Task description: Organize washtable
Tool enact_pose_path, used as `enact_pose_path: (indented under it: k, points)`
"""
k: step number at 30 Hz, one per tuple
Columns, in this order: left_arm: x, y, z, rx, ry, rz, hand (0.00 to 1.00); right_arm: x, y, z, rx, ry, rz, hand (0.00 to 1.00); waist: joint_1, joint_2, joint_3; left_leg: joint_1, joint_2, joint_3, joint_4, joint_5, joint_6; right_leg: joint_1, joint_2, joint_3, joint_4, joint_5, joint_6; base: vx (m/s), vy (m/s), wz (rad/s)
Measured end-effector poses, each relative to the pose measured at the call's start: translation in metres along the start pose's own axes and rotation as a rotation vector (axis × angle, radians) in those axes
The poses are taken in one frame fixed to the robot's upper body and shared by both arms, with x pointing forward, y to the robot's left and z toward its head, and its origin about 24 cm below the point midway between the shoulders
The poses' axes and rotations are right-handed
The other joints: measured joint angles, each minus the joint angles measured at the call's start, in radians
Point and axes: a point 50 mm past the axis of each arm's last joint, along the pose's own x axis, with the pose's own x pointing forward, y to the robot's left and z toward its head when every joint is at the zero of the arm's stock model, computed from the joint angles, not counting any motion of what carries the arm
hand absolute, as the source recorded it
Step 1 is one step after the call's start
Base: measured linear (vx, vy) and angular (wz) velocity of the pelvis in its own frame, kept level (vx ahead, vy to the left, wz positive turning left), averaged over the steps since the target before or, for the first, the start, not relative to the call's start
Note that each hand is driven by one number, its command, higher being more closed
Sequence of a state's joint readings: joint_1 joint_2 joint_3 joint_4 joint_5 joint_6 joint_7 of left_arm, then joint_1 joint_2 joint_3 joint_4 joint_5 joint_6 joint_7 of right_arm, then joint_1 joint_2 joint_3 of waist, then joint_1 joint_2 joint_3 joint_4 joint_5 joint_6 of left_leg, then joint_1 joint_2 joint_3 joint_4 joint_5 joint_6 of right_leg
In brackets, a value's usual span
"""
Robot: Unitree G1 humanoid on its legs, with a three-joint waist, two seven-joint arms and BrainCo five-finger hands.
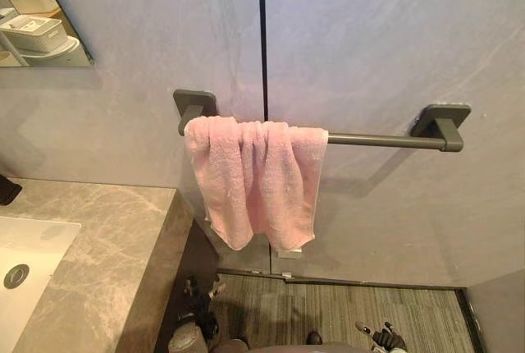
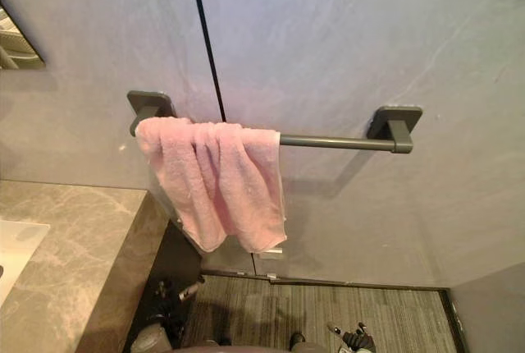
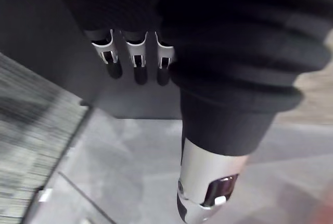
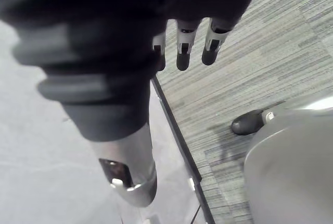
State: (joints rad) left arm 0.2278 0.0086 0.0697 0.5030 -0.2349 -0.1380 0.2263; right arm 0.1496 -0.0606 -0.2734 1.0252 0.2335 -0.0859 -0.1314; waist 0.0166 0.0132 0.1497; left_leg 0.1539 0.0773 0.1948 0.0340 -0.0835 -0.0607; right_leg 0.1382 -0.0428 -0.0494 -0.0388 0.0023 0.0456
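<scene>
Left eye view: pink towel [image 1: 254,176] is hanging bunched at left end of towel bar [image 1: 381,140].
Hands: my left hand [image 3: 136,57] and right hand [image 4: 184,44] are dangling low, relaxed, empty.
Reach: towel is sitting above both, nearer my left.

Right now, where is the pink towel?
In the eye views, the pink towel hangs bunched over the left end of the dark wall rail, just to the right of the marble counter.
</scene>
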Motion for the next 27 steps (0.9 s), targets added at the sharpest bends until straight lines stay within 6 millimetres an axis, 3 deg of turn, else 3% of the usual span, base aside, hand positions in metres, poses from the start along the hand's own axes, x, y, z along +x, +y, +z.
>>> enact_pose_path:
  k: [3, 10, 17, 21, 27]
  points:
    - [0.000, -0.005, 0.018, -0.031, -0.085, 0.007, 0.00, -0.001, -0.002, 0.000, 0.001, -0.012, -0.004, 0.00, 0.002, 0.007, -0.004, 0.000, 0.000, -0.002, -0.002, 0.000, 0.000, 0.001, 0.000, -0.003, 0.000, -0.002, 0.000, 0.01, -0.008, 0.05]
    - [-0.013, -0.010, 0.035, -0.075, -0.179, 0.044, 0.00, -0.004, -0.002, -0.004, 0.004, -0.018, -0.020, 0.00, 0.002, 0.008, -0.016, 0.019, 0.010, 0.000, -0.005, 0.000, -0.001, 0.019, 0.005, -0.005, -0.001, -0.003, -0.002, -0.02, -0.015, 0.00]
    - [-0.020, -0.017, 0.064, -0.035, -0.325, 0.029, 0.00, -0.007, -0.007, -0.011, -0.014, -0.011, -0.022, 0.00, 0.002, 0.003, -0.031, 0.019, 0.018, 0.000, -0.019, 0.007, -0.012, 0.015, 0.007, -0.008, -0.005, -0.001, -0.003, -0.03, -0.020, 0.01]
    - [-0.019, -0.016, 0.067, -0.015, -0.339, 0.023, 0.00, -0.008, -0.009, -0.016, -0.029, 0.002, -0.024, 0.00, -0.002, 0.004, -0.067, 0.021, 0.020, 0.003, -0.024, 0.007, -0.012, 0.019, 0.008, -0.005, -0.018, 0.001, -0.005, 0.03, -0.010, -0.02]
    - [-0.019, -0.019, 0.071, 0.041, -0.364, -0.003, 0.00, -0.007, -0.011, -0.016, -0.038, 0.013, -0.030, 0.00, -0.002, 0.007, -0.071, 0.033, 0.013, 0.003, -0.030, 0.007, -0.012, 0.036, 0.014, -0.004, -0.031, 0.001, -0.005, 0.00, 0.000, 0.00]
